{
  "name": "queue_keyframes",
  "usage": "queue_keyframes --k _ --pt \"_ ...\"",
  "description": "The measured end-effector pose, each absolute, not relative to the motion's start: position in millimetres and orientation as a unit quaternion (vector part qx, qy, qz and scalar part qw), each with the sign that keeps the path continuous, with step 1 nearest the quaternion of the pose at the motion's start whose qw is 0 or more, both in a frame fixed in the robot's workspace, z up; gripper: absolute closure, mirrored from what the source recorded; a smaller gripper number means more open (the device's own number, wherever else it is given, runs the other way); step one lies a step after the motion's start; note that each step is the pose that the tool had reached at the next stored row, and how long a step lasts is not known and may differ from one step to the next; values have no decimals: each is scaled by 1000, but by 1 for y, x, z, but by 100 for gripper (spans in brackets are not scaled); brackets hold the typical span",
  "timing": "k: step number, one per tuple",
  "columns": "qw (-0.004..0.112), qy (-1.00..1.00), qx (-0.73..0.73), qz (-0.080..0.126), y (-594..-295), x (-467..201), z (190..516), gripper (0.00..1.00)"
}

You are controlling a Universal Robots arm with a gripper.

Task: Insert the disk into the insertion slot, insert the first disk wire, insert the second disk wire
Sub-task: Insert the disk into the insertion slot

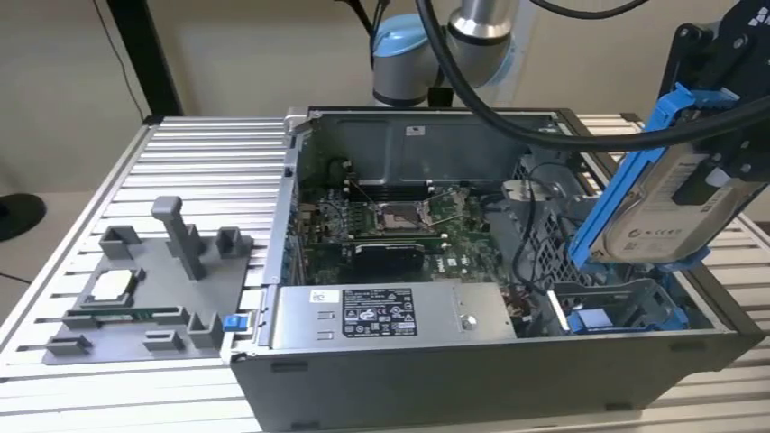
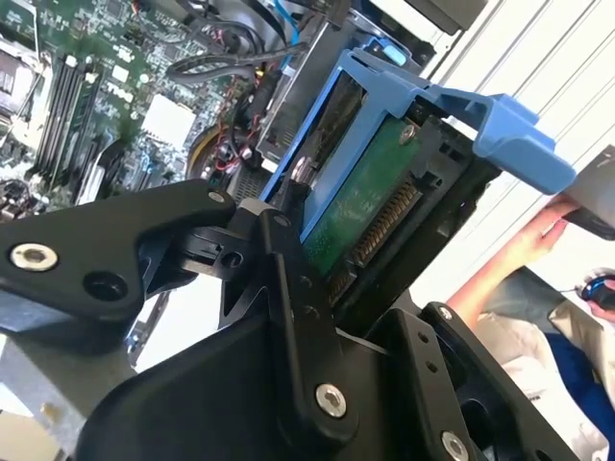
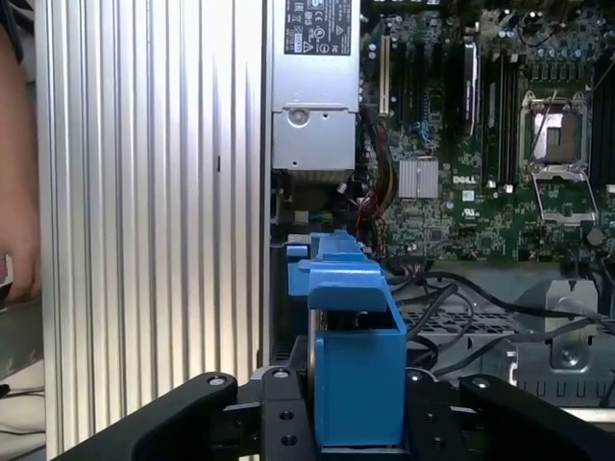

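- Case [image 1: 481, 370]: open, lying on its side on the desk [image 1: 205, 153]. It holds a motherboard [image 1: 385, 225] at centre, a grey power supply [image 1: 373, 316] at 6 o'clock and a blue bay [image 1: 601, 320] at 4 o'clock.
- Disk [image 1: 650, 216]: in the air above the bay, at 3 o'clock in the exterior view. Its long axis is steep, running from 7 to 1 o'clock.
- Gripper [image 3: 357, 423]: pinching the disk's blue carrier from both sides.
- Desk: ribbed aluminium, with a grey fixture [image 1: 144, 307] at 9 o'clock and a beige wall behind.

A silver-beige disk [image 1: 664, 215] with a white label is framed in bright blue, a gripper [image 3: 357, 423] is finished in black, a motherboard [image 1: 361, 225] is coloured green, and a table [image 1: 205, 162] is ribbed in silver.
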State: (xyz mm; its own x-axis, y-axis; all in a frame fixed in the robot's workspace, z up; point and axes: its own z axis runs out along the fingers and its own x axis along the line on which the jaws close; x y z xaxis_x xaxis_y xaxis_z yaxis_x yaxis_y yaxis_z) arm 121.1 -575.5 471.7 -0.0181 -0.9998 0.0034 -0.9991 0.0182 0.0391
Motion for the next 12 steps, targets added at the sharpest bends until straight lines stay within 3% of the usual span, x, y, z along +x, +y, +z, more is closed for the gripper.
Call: queue_keyframes --k 12 --pt "15 -713 700 -13 -576 123 466 100"
